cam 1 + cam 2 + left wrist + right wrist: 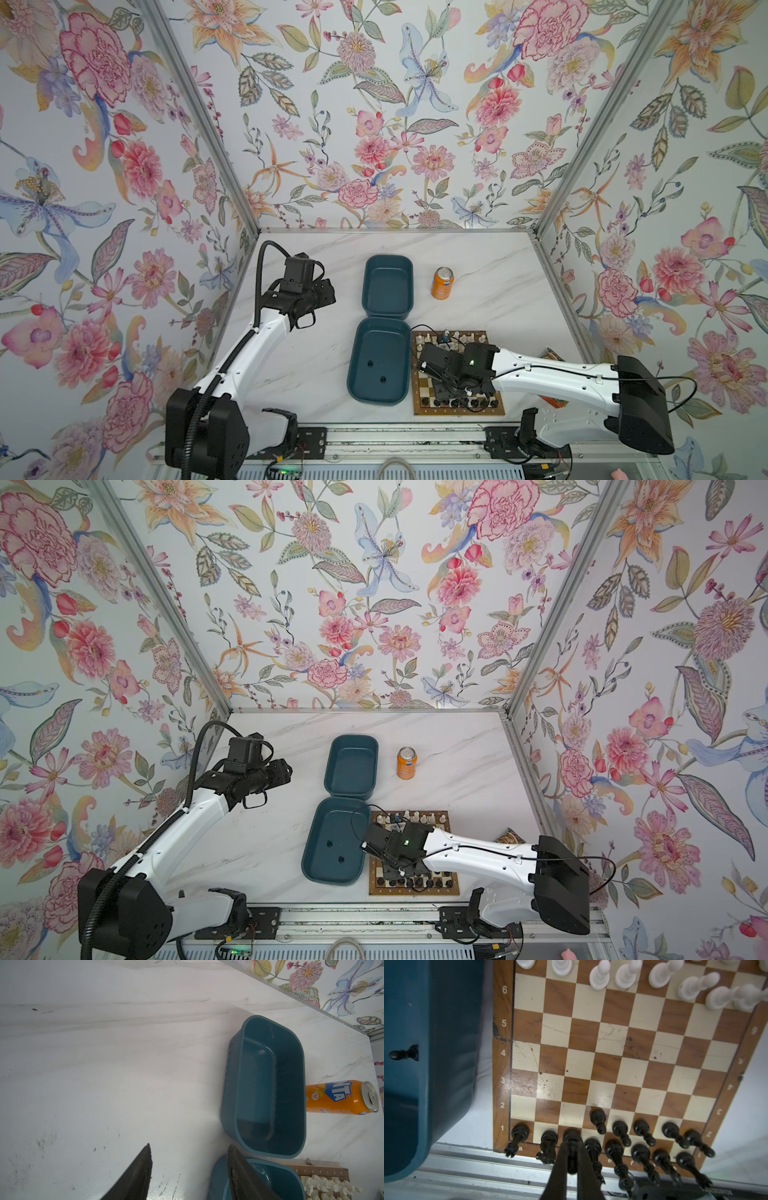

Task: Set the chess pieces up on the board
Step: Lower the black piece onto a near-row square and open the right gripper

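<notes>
The right gripper (572, 1144) is clamped tight on a slim glossy black chess piece (572, 1134). It holds the piece upright at the third square from the left corner, in the near row of the square wooden chessboard (612, 1053) with light and dark brown checks. I cannot tell whether the foot already rests on the wood.

The board lies by the front edge of the white marble tabletop (311, 374), right of the middle. Other black pieces (641, 1155) fill the rest of that row, with one close on either side of the held piece. White chess pieces (600, 976) line the far edge.

Two small black pawns (370, 363) lie in the nearer dark teal plastic tray (376, 402), just beside the board's left edge.

The left gripper (190, 1146) hangs about half open and empty over bare tabletop, well left of the trays.

To do this well, I would ease the piece down until its foot sits flat and centred. Then part the jaws only a little and lift straight up. A sideways pull would likely topple a neighbour.
</notes>
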You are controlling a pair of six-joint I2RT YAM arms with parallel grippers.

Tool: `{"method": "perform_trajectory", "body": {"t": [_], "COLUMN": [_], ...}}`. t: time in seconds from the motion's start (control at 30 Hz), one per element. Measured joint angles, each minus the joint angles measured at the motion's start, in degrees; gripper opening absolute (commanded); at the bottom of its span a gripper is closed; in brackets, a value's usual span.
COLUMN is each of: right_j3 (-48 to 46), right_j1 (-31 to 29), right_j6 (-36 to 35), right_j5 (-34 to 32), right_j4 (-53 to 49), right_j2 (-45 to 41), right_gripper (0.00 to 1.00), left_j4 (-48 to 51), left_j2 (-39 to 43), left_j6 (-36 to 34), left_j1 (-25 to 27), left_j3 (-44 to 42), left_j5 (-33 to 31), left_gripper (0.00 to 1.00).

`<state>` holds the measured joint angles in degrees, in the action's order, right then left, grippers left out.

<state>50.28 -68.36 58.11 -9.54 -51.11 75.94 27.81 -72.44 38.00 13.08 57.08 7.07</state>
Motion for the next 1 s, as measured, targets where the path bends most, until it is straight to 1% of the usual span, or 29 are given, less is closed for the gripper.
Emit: {"method": "perform_trajectory", "body": {"t": [0.63,1.0], "right_j3": [-3.45,-5.25], "right_j1": [1.38,1.81], "right_j6": [0.0,-0.02], "right_j5": [2.89,3.98], "right_j4": [5.64,6.95], "right_j2": [0.31,0.83], "right_gripper": [0.08,0.09], "left_j4": [-0.02,0.0], "left_j2": [0.0,0.0], "left_j6": [0.02,0.0], "left_j1": [0.17,0.22], "left_j3": [1.07,1.07], "left_j5": [-0.42,-0.46], "left_gripper": [0.59,0.59]}}
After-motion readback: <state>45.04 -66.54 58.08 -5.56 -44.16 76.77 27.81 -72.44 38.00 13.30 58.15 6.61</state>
